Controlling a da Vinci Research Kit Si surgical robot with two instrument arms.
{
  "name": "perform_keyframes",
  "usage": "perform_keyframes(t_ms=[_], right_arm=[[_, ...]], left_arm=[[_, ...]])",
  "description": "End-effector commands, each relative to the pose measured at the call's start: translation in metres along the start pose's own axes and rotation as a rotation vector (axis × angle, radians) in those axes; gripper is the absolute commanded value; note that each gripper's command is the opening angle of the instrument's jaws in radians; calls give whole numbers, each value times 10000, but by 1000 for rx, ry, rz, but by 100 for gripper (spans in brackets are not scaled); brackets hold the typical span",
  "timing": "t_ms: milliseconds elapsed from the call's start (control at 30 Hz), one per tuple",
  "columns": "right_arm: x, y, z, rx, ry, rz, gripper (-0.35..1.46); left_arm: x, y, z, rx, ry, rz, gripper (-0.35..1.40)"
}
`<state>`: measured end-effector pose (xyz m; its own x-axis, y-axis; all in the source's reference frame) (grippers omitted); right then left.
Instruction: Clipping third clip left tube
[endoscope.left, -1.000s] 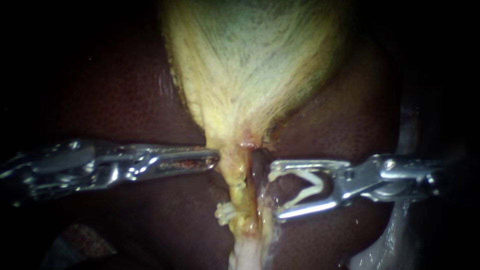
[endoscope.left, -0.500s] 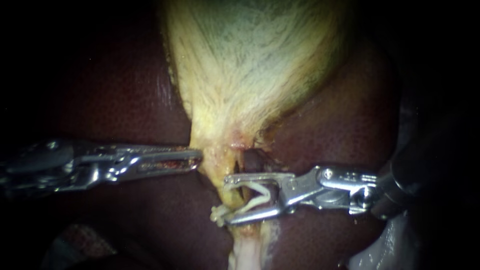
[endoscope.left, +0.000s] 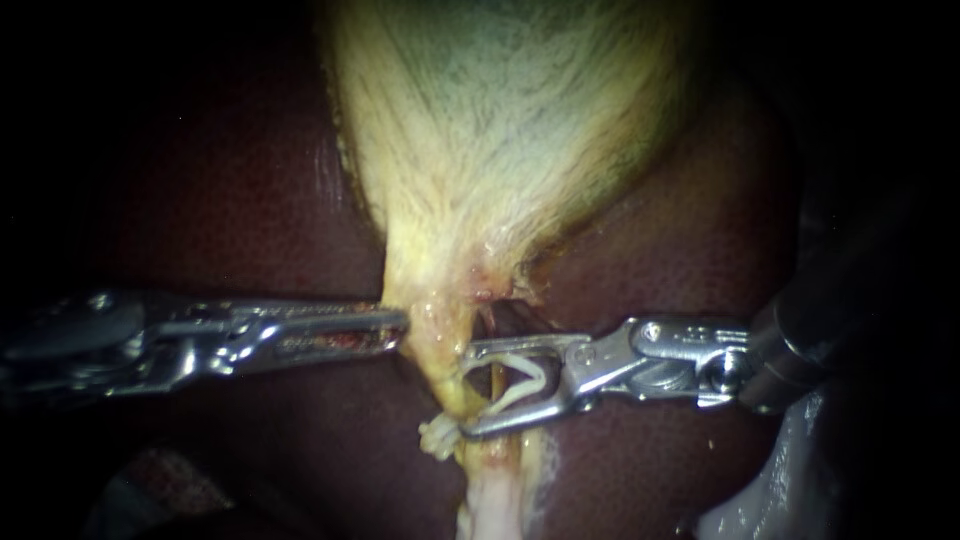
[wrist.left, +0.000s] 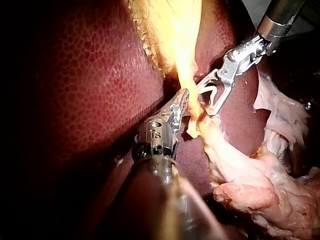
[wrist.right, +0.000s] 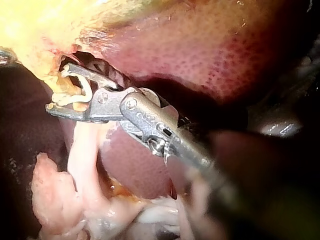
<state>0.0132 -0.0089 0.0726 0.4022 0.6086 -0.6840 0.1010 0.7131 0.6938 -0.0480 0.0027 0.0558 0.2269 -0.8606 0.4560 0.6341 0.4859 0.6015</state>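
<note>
The yellow-white gallbladder (endoscope.left: 500, 130) narrows downward into a yellow tube (endoscope.left: 445, 365) on the dark liver (endoscope.left: 220, 200). My left instrument (endoscope.left: 400, 325) is shut on the gallbladder's neck at the tube's left side; the left wrist view shows this grip (wrist.left: 184, 100). My right instrument (endoscope.left: 465, 392) has its jaws standing apart astride the tube, with a white clip (endoscope.left: 520, 378) held between them. The right wrist view also shows those jaws (wrist.right: 56, 87) and the clip (wrist.right: 75, 95). Just below the lower jaw, another white clip (endoscope.left: 437, 438) sits on the tube.
Pale fatty tissue (wrist.left: 260, 185) hangs below the tube and spreads out under the right instrument (wrist.right: 55, 200). A pale shiny surface (endoscope.left: 760, 500) shows at the lower right of the endoscope view. Liver surrounds the tube on both sides.
My right instrument moved left from beside the tube until its jaws with the clip straddle it. My left instrument drew the gallbladder's neck slightly left.
</note>
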Motion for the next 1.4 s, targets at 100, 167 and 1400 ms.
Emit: perform_keyframes(t_ms=[100, 167, 1400], right_arm=[[2, -6, 12, -3, 0, -2, 53], [3, -9, 20, 1, -4, -3, 53], [36, -11, 36, 59, 67, -45, 52]], left_arm=[[-1, 0, 4, -1, 0, -1, -35], [-1, 0, 6, -1, 0, -1, -35], [-3, -1, 14, 1, 1, -2, -35]])
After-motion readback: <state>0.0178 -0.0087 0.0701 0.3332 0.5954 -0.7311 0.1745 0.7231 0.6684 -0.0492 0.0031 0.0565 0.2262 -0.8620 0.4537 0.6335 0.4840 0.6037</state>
